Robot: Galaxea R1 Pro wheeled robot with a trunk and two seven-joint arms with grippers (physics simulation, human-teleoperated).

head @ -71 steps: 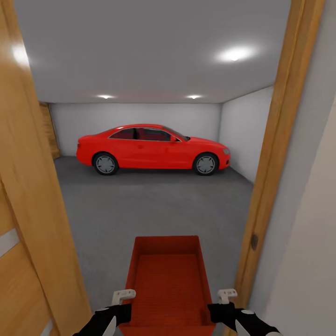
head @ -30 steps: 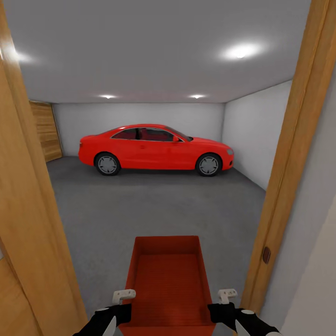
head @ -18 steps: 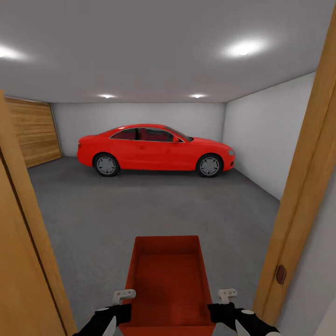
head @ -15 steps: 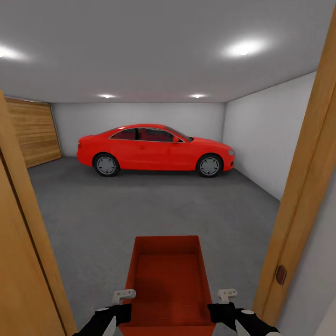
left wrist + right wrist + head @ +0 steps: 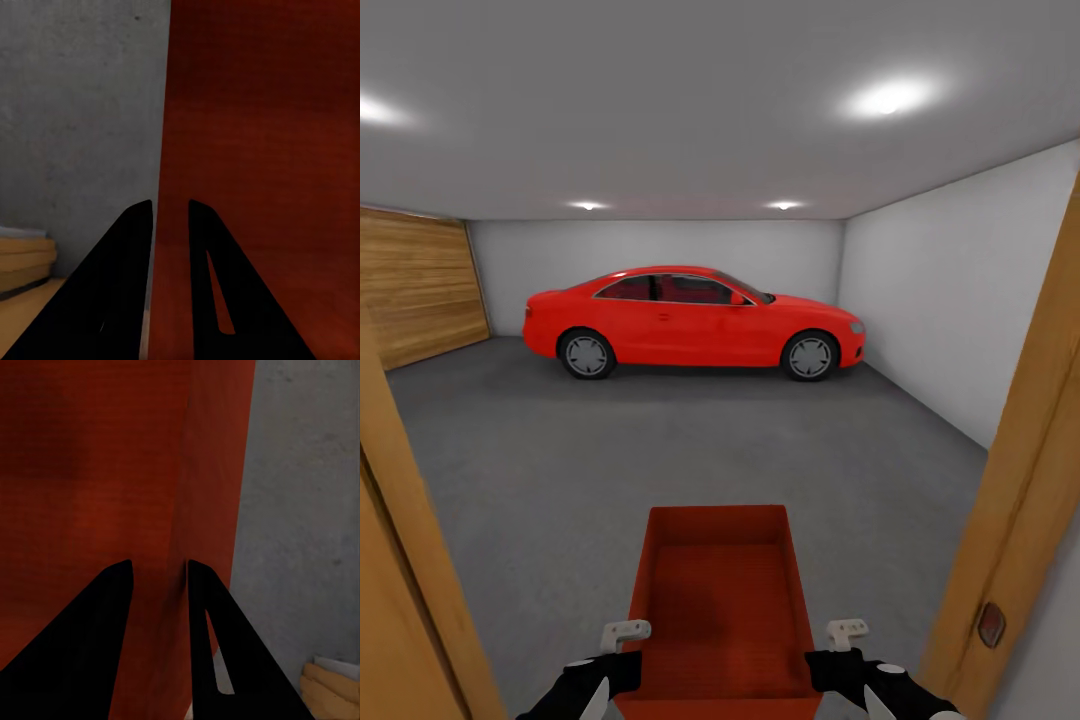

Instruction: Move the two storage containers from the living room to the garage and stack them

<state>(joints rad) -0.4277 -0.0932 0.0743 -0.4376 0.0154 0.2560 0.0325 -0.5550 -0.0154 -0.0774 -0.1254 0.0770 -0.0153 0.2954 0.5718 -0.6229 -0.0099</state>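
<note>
You hold the storage container [image 5: 720, 600] with its long axis pointing ahead toward the red car [image 5: 690, 320], the left gripper [image 5: 169, 217] and right gripper [image 5: 160, 577] each clamped over a side wall (one finger inside, one outside), above the garage floor [image 5: 660, 440].

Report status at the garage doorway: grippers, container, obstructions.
Left gripper and right gripper each clamp a side wall of the storage container. Container carried over the garage floor. Door frame close right; red car far ahead.

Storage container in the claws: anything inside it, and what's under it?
The storage container looks empty; its ribbed bottom is bare. Both wrist views show grey concrete floor beside its walls. What lies directly beneath it is hidden by the container itself.
</note>
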